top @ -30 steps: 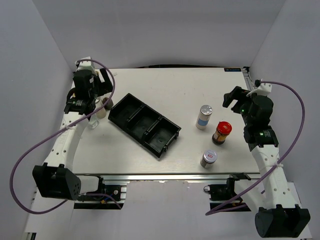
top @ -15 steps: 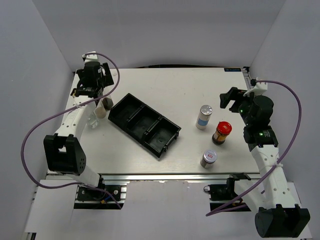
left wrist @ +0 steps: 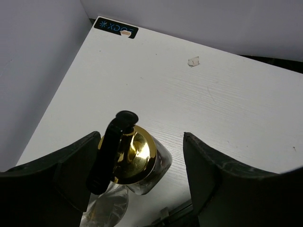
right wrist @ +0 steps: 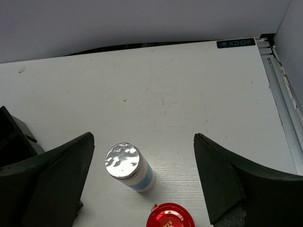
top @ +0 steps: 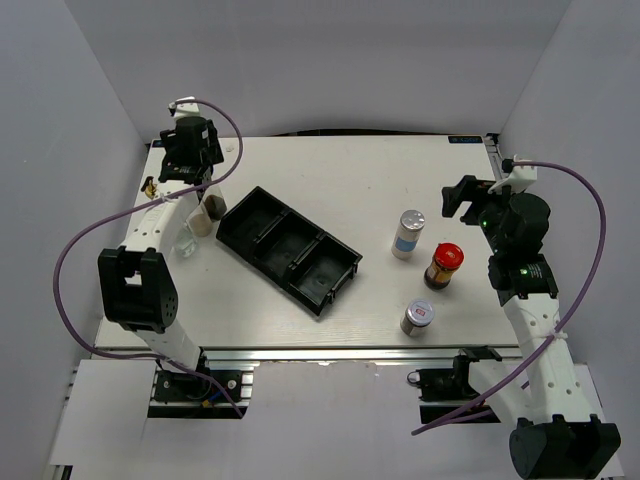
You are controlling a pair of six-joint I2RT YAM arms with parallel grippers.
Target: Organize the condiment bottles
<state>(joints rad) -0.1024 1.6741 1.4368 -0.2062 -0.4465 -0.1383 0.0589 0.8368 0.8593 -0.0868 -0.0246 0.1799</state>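
Observation:
Two clear glass bottles with gold spout caps stand at the table's left edge: one (top: 207, 213) just left of the black tray, the other (top: 186, 241) nearer. My left gripper (top: 199, 188) hovers open above the first one; in the left wrist view (left wrist: 142, 182) its gold cap (left wrist: 131, 156) sits between the fingers, close to the left finger (left wrist: 61, 177), not gripped. My right gripper (top: 462, 197) is open and empty, behind a silver-lidded shaker (top: 408, 233) with a blue label (right wrist: 129, 166). A red-lidded jar (top: 444, 265) and a short silver-lidded jar (top: 417, 317) stand nearer.
The black three-compartment tray (top: 290, 250) lies diagonally mid-table; its corner shows in the right wrist view (right wrist: 12, 137). White walls enclose the left, back and right. The second glass bottle (left wrist: 102, 210) stands just nearer than the first.
The left arm has swung round and its gripper moved slightly back, now over the gold-capped bottle. The right arm and all bottles have stayed put.

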